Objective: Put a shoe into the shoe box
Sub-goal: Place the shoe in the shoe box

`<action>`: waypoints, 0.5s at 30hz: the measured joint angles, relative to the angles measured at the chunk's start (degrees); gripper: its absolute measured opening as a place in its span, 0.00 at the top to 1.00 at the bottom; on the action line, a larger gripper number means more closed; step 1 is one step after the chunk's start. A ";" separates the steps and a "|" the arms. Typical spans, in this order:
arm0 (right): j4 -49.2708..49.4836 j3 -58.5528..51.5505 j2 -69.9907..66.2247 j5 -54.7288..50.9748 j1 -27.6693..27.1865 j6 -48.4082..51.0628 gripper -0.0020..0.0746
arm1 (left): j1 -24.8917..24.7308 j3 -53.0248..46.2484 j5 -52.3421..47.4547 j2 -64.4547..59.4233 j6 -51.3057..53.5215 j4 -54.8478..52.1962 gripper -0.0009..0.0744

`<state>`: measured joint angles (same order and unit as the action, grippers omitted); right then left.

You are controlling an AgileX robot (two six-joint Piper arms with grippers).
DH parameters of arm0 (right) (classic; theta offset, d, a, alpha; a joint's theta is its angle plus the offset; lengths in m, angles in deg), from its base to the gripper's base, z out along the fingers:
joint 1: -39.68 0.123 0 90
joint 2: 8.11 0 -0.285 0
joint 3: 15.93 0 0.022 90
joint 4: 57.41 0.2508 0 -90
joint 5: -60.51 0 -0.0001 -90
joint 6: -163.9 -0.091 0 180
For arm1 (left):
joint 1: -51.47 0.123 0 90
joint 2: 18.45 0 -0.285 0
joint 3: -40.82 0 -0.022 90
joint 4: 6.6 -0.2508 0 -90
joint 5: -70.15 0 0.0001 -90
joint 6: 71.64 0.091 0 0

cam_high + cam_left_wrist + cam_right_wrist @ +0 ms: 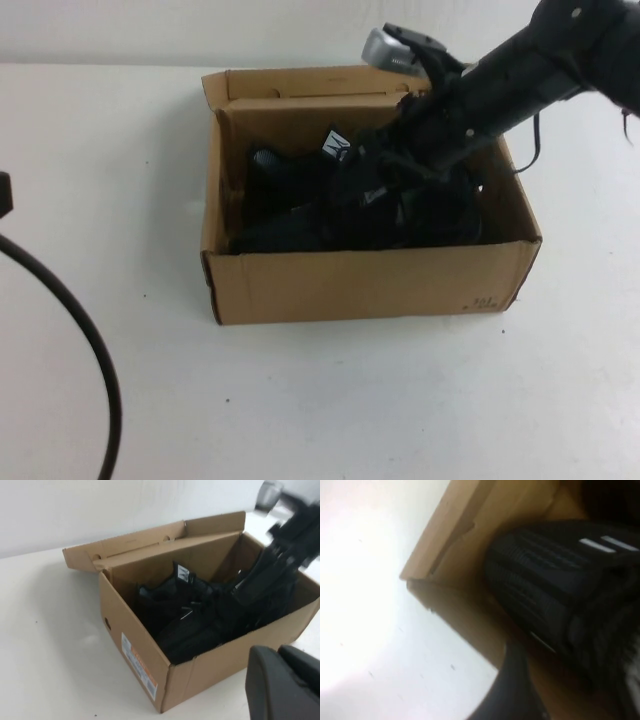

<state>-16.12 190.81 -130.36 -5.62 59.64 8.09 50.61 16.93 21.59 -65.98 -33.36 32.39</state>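
Note:
The brown cardboard shoe box (370,283) stands open in the middle of the table, lid flap folded back at its far side. Black knit sneakers (290,200) lie inside as one dark mass, a white tongue label (337,146) sticking up. My right gripper (400,195) reaches down into the box's right half, right at a shoe, its tip lost in the black. In the right wrist view the shoe (555,575) with silver dashes lies against the box wall (465,530). My left gripper (280,652) is shut and empty, off the box's near corner (135,650).
A black cable (95,350) curves over the table at the left. The right arm (540,60) slants in from the upper right over the box's back right corner. White table lies in front of and left of the box.

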 joint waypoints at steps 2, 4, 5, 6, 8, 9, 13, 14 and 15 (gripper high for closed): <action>-3.15 1.30 1.65 -1.66 0.00 -1.51 0.34 | 0.00 0.00 -0.43 0.00 0.00 -0.40 0.99; -5.69 1.98 3.38 -3.04 0.00 -3.26 0.35 | 0.00 0.00 -0.55 0.00 0.00 -0.59 0.99; -6.85 2.10 4.19 -3.50 0.00 -4.07 0.35 | 0.00 0.00 -0.67 0.00 0.00 -0.59 0.99; -7.66 2.13 4.76 -3.88 0.00 -4.52 0.35 | 0.00 0.00 -0.67 0.00 -0.09 -0.68 0.99; -9.70 2.34 5.96 -4.33 0.00 -5.73 0.37 | 0.00 0.00 -0.67 0.00 -0.09 -0.83 0.99; -10.56 2.34 6.43 -4.36 0.00 -6.14 0.37 | 0.00 0.00 -0.77 0.00 -0.09 -0.83 0.99; -15.07 2.34 10.13 -4.67 0.00 -6.93 0.44 | 0.00 0.00 -1.26 0.14 -0.09 -0.83 0.99; -16.36 2.34 11.50 -4.67 0.00 -7.03 0.46 | 0.00 0.00 -1.54 0.42 -0.09 -0.83 0.99; -17.69 2.34 12.75 -4.82 0.00 -7.03 0.48 | 0.00 0.00 -1.63 0.85 -0.09 -0.83 0.99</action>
<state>-33.81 193.15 -117.61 -10.44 59.64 1.05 50.61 16.93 19.96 -65.13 -33.46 31.57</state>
